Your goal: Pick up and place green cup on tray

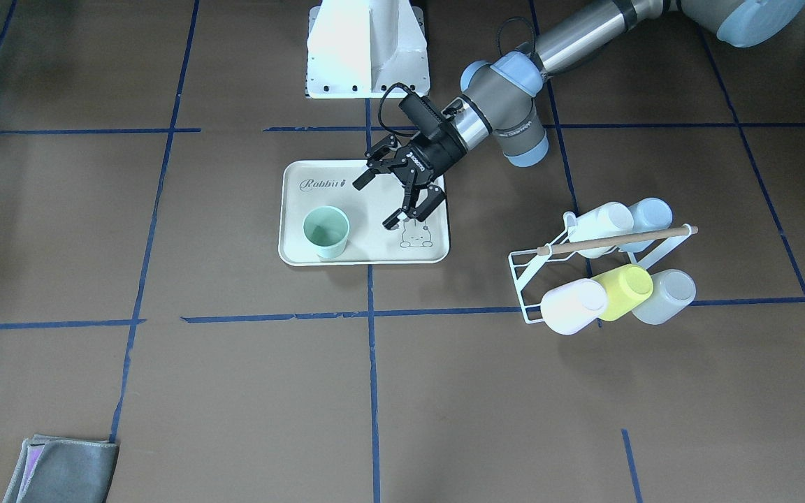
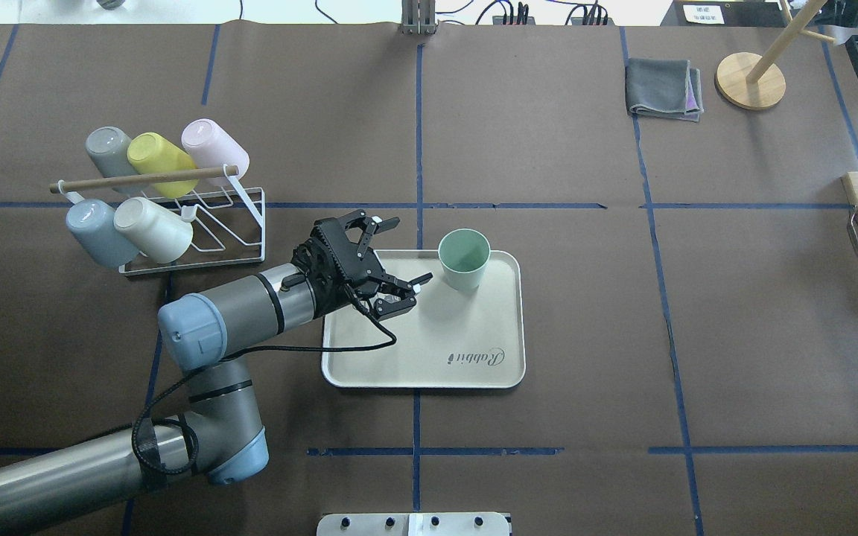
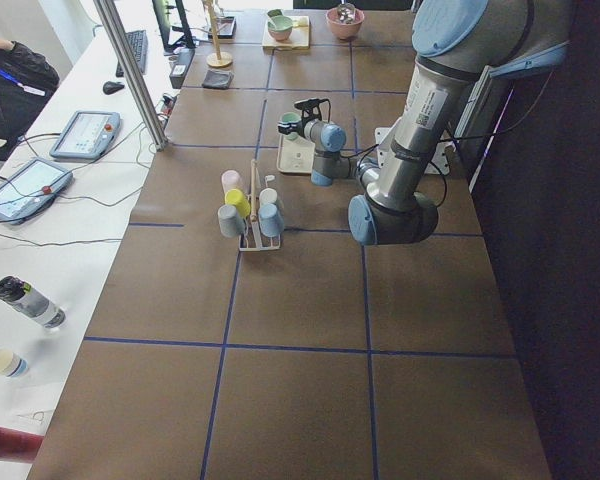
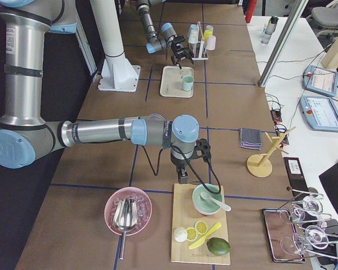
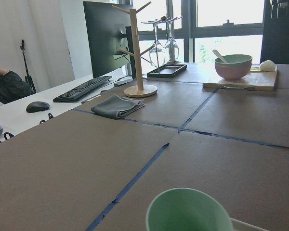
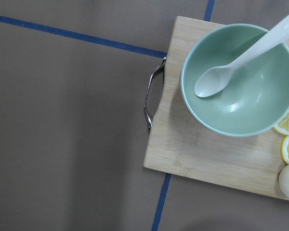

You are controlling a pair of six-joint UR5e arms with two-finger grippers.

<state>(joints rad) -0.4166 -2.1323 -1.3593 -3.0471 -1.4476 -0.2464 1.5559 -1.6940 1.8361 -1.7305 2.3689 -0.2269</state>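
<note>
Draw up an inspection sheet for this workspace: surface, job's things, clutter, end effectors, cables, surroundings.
Surface: brown table cover with blue tape lines.
Job's things: green cup stands upright on the tray, near a far corner, ungripped.
Clutter: rack holding five cups; grey cloth; wooden stand; cutting board with green bowl.
End effectors: left end effector open and empty over the tray beside the cup; right end effector over the cutting board, open and empty.
Cables: black cable along the left wrist.
Surroundings: operator desk with teach pendants and keyboard.
</note>
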